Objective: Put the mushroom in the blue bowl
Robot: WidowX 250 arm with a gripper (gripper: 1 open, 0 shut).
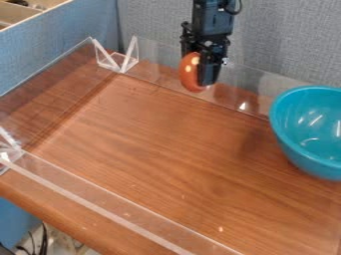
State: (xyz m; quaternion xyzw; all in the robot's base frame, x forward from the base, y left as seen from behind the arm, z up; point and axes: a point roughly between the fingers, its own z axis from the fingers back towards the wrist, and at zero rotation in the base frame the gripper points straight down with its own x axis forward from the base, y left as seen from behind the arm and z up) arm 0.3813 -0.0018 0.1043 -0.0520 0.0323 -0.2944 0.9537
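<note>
1. Running along your near edge, the clear barrier (107, 206) borders the wooden surface (167, 139); the dark cables (44, 239) lie outside it at the near left, so neither should trouble your move.
2. At the left, you have one white bracket (7, 149) by the border and another (118, 58) at the far corner, both well apart from the route you need.
3. To the right, the blue bowl (301, 156) sits with its mouth upward, ready to receive a drop from above; the picture's edge cuts off its right side.
4. Farther back and left of the bowl, you have the mushroom (192, 72) up at the arm's end, its orange cap showing, presumably raised so it can pass over the bowl's rim.
5. Your gripper (205, 80) points down, clenched on the mushroom; the exact finger contact is too small to tell. Your next move is probably rightward and nearer, high enough to avoid clipping the rim.
6. Behind it, the grey wall (286, 40) likely limits how far back you can swing.
</note>
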